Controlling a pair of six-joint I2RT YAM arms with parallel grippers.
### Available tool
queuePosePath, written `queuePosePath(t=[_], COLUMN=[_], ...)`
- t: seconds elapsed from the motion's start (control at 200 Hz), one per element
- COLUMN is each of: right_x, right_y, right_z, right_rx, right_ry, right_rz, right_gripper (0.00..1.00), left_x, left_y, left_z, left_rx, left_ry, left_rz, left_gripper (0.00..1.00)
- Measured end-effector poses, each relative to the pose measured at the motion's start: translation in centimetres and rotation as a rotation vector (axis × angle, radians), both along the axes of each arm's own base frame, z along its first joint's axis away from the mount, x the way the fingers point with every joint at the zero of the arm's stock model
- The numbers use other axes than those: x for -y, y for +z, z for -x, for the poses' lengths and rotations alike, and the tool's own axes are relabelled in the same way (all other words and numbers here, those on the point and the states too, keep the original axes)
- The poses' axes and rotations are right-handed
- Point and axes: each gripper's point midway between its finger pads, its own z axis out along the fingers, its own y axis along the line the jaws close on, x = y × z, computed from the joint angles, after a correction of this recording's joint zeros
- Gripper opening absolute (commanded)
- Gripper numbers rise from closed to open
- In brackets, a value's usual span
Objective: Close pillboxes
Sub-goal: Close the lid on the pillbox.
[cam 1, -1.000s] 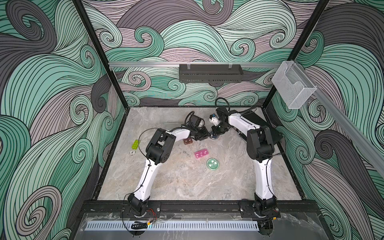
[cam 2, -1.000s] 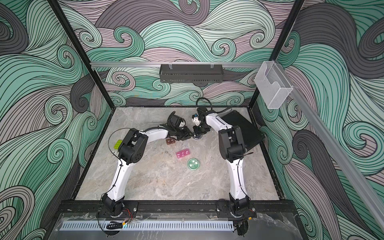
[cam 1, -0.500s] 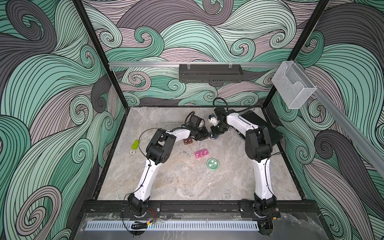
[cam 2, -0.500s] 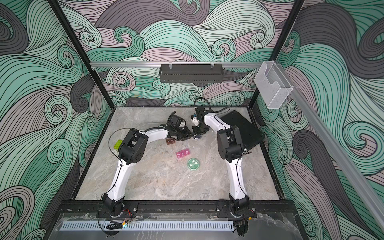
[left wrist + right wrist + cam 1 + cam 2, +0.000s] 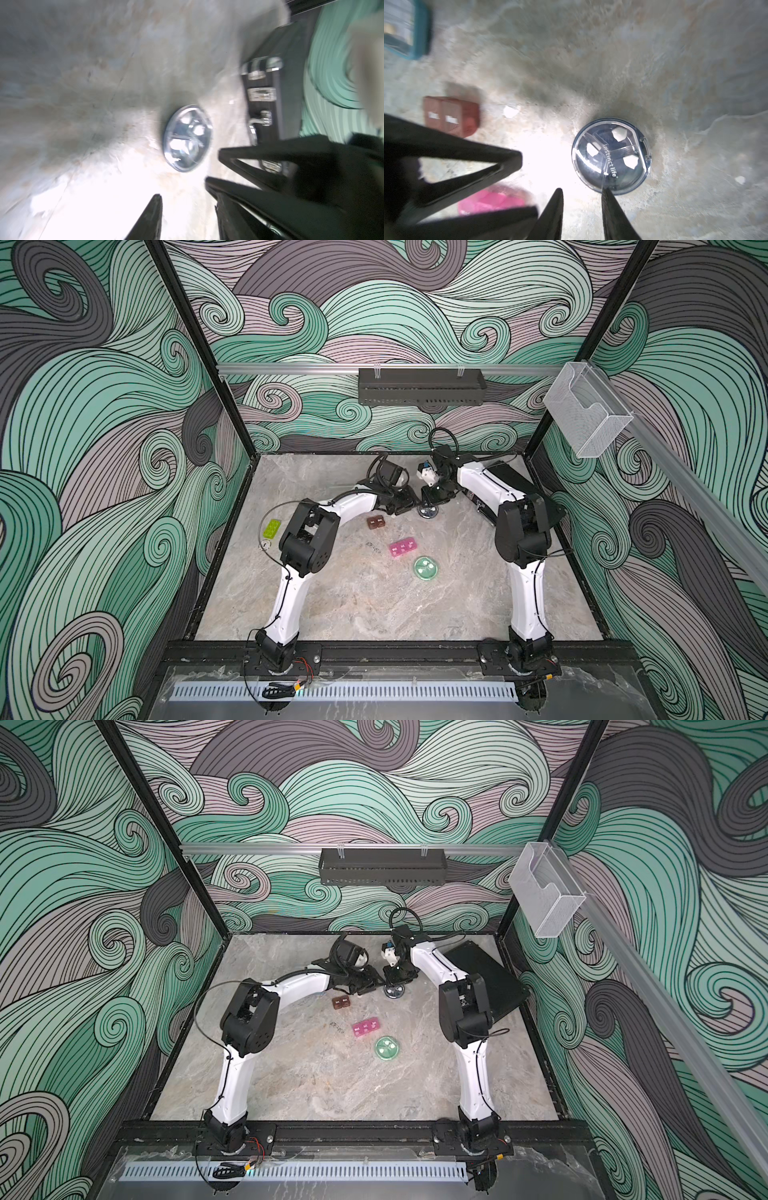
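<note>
Round dark blue pillbox lies flat on bench; right gripper spread, holding nothing, fingertips raised above it; left gripper spread, empty, close beside

Robot lab test cell, not a home or shop. Evidence: boxed-in bench w/ black frame posts and wave-print wall panels. Left arm & right arm are bolted to a black base rail at the front of a marble-look tabletop. Also an alu rail w/ black perforated tray, white wire-mesh holder, slotted cable duct.
</note>
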Motion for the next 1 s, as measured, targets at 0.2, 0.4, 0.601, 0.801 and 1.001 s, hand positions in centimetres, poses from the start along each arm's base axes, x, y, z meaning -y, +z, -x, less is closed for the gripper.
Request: queuePosePath(t=[0.2,0.4,0.601,0.801,1.001], right_x=[-0.8,-2.3,-6.6,-12.7,-18.1], right_y=[5.4,6.2,7.4,8.0,6.9], right_z=[0.1,0.8,1.6,2.5,1.2], right_rx=[0.091,0.084,0.106,0.203,0.329], right_ry=[0.013,0.036,0.117,0.268,0.398], right_rz=[-0.08,-0.131,-0.182,-0.24,-0.323], right_gripper=[0.43,0.49,0.54,0.59,0.63], left_x=[-5.6,-16.5,-25.7,-31.0,-32.0], left_y=[10.8,11.7,5.1,0.5,-3.5], left_z=[0.9,2.4,4.9,6.2,4.8], left_rx=[0.191,0.214,0.058,-0.064,-0.13], left_ry=[0.039,0.193,0.356,0.471,0.499], left_rz=[0.055,0.0,-0.06,-0.06,-0.037], left_gripper=[0.46,0.48,0.48,0.48,0.48])
